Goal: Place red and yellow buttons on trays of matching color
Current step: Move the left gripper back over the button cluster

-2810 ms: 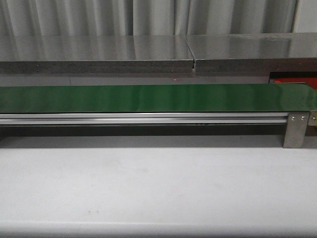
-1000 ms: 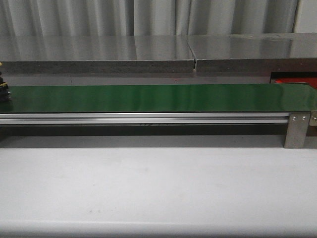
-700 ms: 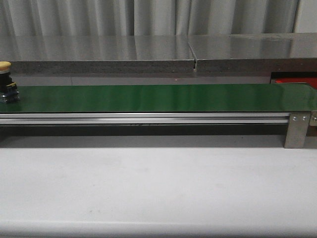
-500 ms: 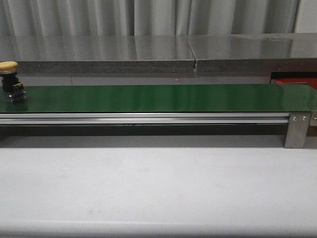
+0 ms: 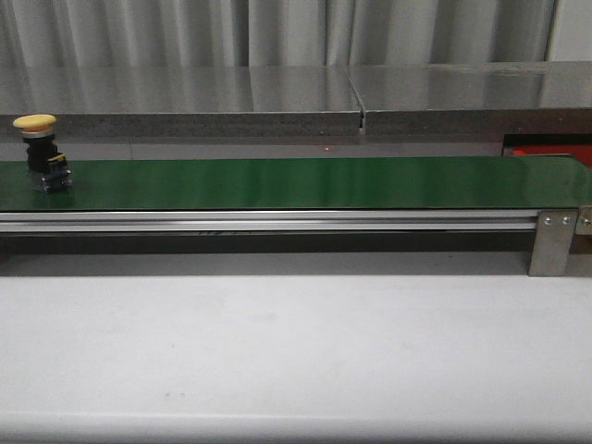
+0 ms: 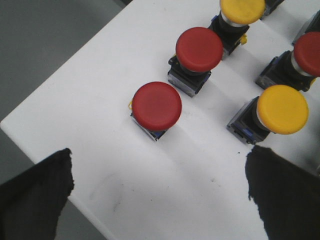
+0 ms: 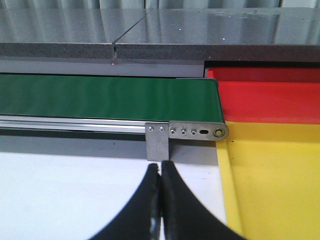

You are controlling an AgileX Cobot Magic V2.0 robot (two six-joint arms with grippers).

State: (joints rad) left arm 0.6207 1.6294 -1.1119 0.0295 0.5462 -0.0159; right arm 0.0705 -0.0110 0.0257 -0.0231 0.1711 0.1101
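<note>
front: level, faces conveyor (image 5: 296,182) | left wrist: close, looks down | right wrist: shares conveyor end

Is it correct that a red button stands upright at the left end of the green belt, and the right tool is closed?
Not quite: the button on the green belt has a yellow cap, not red, as the front view shows. It does stand upright at the left end, and the right tool is closed, as the right wrist view shows.
</note>
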